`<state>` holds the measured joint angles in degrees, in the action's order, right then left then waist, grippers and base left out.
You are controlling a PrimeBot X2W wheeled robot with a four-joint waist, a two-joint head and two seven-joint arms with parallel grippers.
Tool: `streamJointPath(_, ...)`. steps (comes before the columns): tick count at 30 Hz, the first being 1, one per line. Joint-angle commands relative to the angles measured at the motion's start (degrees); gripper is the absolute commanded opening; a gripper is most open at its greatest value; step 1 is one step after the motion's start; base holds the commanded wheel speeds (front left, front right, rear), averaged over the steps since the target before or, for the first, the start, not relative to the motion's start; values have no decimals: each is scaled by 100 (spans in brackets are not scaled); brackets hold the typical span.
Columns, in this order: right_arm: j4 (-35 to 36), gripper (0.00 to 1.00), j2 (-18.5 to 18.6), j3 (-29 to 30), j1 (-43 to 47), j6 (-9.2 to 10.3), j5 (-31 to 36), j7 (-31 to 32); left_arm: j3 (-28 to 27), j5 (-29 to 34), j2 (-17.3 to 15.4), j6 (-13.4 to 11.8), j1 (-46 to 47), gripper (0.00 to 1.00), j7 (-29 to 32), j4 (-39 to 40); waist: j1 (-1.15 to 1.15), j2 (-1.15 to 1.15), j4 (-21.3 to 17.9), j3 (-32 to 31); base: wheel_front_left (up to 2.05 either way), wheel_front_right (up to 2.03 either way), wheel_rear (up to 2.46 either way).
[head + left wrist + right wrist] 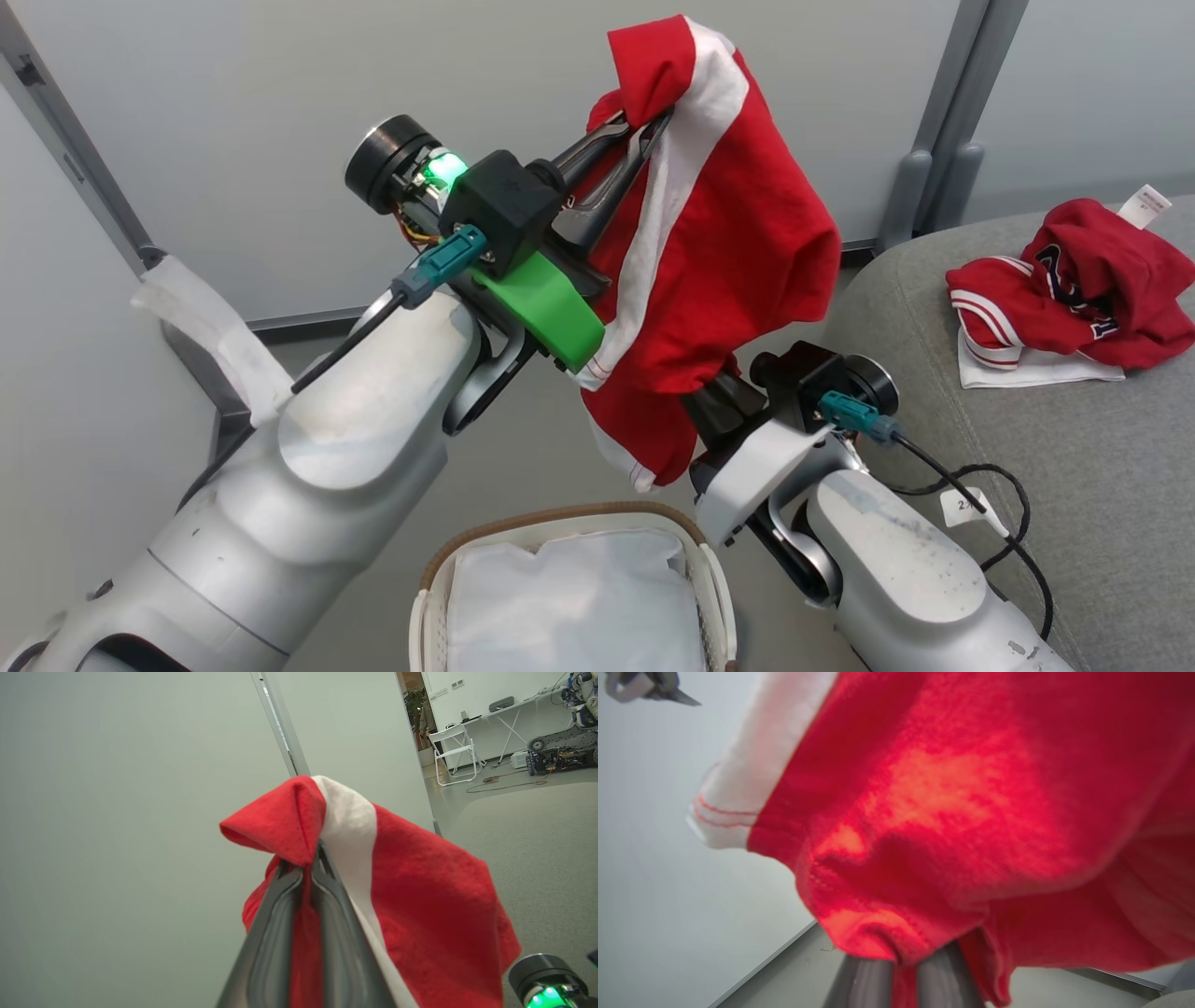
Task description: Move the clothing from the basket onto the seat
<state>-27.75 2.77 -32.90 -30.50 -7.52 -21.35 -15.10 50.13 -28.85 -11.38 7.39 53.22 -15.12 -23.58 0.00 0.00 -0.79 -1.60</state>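
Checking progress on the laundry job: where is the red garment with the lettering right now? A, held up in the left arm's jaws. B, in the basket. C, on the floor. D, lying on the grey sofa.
D: the lettered red garment lies crumpled on the grey sofa, while the one held aloft is the striped red garment.

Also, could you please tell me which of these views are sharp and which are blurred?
Head view: sharp, evenly lit, the red garment crisp. Left wrist view: the left fingers and garment in focus. Right wrist view: the garment is too close, soft and blurred, with a bright orange patch.
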Motion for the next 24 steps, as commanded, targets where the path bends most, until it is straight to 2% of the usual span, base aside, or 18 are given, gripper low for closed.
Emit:
streamJointPath(1, 30, 0, 22, 38, 104, 6, 58, -9, -64, -71, -21, 16, -132, 0, -3, -36, 0, 0, -13, -8, 0, 0, 0)
streamJointPath(2, 52, 0, 21, 76, 113, 6, 73, -9, -100, -101, -19, 16, -177, 0, -3, -66, 0, 0, -18, -11, 0, 0, 0)
streamJointPath(4, 82, 0, 20, 129, 155, 6, 101, -9, -147, -142, -24, 16, -274, 25, -2, -146, 0, 0, -26, -16, 0, 0, 0)
streamJointPath(6, 119, 0, 23, 186, 194, 6, 122, -8, -179, -179, -46, 16, -363, 39, -2, -240, 0, 0, -35, -18, 0, 0, 0)
streamJointPath(7, 147, 0, 23, 225, 199, 6, 137, -9, -209, -216, -43, 16, -416, 77, -3, -293, 0, 0, -38, -19, 0, 0, 0)
streamJointPath(9, 205, 0, 22, 317, 215, 6, 162, -9, -269, -263, -45, 16, -517, 100, -3, -392, 0, 0, -45, -19, 0, 0, 0)
streamJointPath(18, 491, 0, 22, 843, 347, 6, 384, -9, -568, -542, 87, 15, -1330, 100, -2, -642, 0, 0, -89, 4, 0, 0, 0)
streamJointPath(24, 604, 0, 22, 1156, 479, 6, 644, -10, -760, -476, 236, 15, -2105, 100, -2, -616, 0, 0, -147, 29, 0, 0, 0)
